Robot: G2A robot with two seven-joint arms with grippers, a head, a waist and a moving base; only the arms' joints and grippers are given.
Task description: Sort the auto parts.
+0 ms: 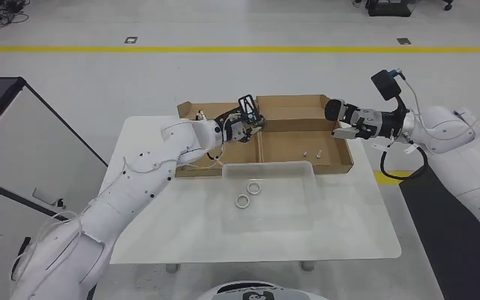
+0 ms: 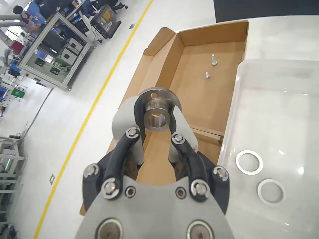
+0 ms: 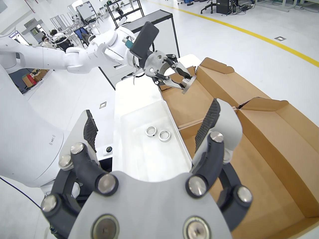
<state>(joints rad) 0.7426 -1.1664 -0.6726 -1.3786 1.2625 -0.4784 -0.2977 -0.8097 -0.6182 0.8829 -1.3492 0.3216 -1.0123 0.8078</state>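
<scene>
Currently silver flanged steel hub [image 2: 159,95] clamped between left gripper [image 2: 155,118] fingers, flange beyond fingertips, brown cardboard box [image 2: 162,58] below fingers. Judged heavy, rigid, slick: collar best gripped close behind flange. Nothing held by right gripper [image 3: 149,123], fingers spread apart.

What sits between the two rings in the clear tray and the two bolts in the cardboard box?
Just the clear tray wall and bare cardboard box floor; no part lies between the rings and the bolts, as the left wrist view shows.
</scene>
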